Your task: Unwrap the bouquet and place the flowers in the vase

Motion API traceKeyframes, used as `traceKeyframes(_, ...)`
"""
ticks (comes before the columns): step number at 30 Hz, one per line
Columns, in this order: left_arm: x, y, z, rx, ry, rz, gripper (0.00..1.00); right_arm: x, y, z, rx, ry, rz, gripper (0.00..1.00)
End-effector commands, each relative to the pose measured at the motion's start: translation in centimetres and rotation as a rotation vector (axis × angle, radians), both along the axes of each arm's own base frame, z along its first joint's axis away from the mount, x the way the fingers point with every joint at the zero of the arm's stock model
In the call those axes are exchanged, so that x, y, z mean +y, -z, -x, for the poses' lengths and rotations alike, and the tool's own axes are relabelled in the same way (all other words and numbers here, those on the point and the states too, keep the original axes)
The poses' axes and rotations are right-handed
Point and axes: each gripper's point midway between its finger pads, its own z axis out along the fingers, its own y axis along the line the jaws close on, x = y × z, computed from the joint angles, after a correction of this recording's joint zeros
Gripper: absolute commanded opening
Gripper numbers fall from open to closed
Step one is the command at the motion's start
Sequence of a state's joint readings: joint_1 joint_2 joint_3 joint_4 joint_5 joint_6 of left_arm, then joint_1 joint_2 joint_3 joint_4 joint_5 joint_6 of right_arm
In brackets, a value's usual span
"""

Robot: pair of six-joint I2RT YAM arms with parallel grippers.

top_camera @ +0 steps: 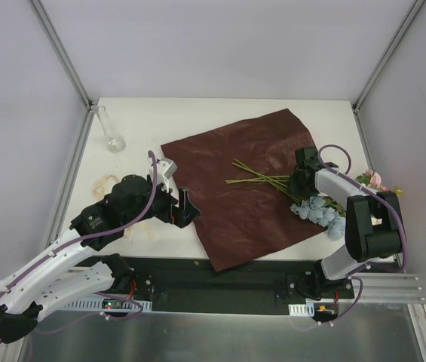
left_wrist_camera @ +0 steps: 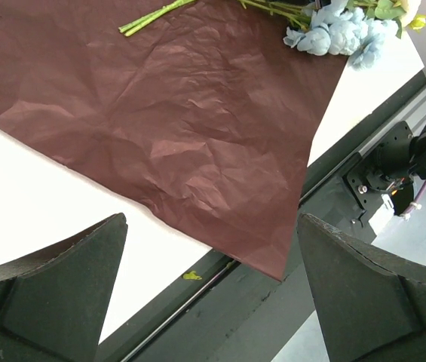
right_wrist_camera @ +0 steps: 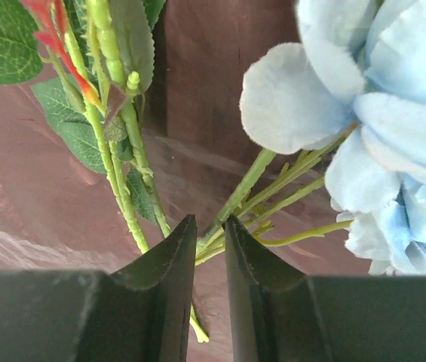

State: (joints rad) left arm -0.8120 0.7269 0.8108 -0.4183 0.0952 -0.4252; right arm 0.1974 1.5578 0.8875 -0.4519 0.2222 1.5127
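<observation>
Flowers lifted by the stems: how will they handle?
Likely top-heavy: the flowers carry bulky blue blooms on thin stems, so heads may droop. Stems lie splayed, not bound, so a few could slip out. Probably light.

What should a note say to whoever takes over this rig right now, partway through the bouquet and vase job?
Left gripper: open, empty, by the left edge of the wrapping paper.
Right gripper: closed on the stems of the flowers, at the paper's right side.
Vase: upright, empty, far-left corner of the table.
Done: flowers unwrapped, paper spread flat.
Left: carry the flowers across and set their stems into the vase.
</observation>
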Motion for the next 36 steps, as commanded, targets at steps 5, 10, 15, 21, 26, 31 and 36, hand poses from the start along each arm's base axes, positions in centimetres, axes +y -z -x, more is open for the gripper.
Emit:
traceKeyframes(5, 0.3, -1.6, -0.2, -0.047, 0.003, -0.003, 0.95, 0.1, -0.8, -0.5, -0.024, 0.035, -0.033, 0.13)
traceKeyframes(10, 0.2, -1.8, 0.0, -0.043, 0.01, 0.005, 0.95, -0.3, -2.9, -0.1, -0.058, 0.035, -0.015, 0.03)
traceKeyframes(15, 0.3, -2.4, 0.4, -0.052, 0.016, 0.029, 0.95, -0.7, -6.1, 0.5, -0.136, 0.036, -0.012, 0.01)
traceKeyframes(21, 0.2, -4.0, 1.2, -0.062, 0.037, 0.083, 0.96, -0.9, -10.5, 1.4, -0.239, 0.001, -0.006, 0.01)
traceKeyframes(26, -0.1, -6.7, 2.5, -0.053, 0.079, 0.152, 0.98, -1.0, -16.1, 1.9, -0.379, -0.117, 0.096, 0.01)
traceKeyframes(31, -0.4, -10.0, 3.5, -0.049, 0.126, 0.196, 0.99, 0.4, -21.5, 1.9, -0.483, -0.469, 0.359, 0.01)
traceKeyframes(36, -1.4, -11.6, 2.9, -0.023, 0.139, 0.193, 0.99, 3.4, -26.1, 2.5, -0.698, -0.749, 0.557, 0.0)
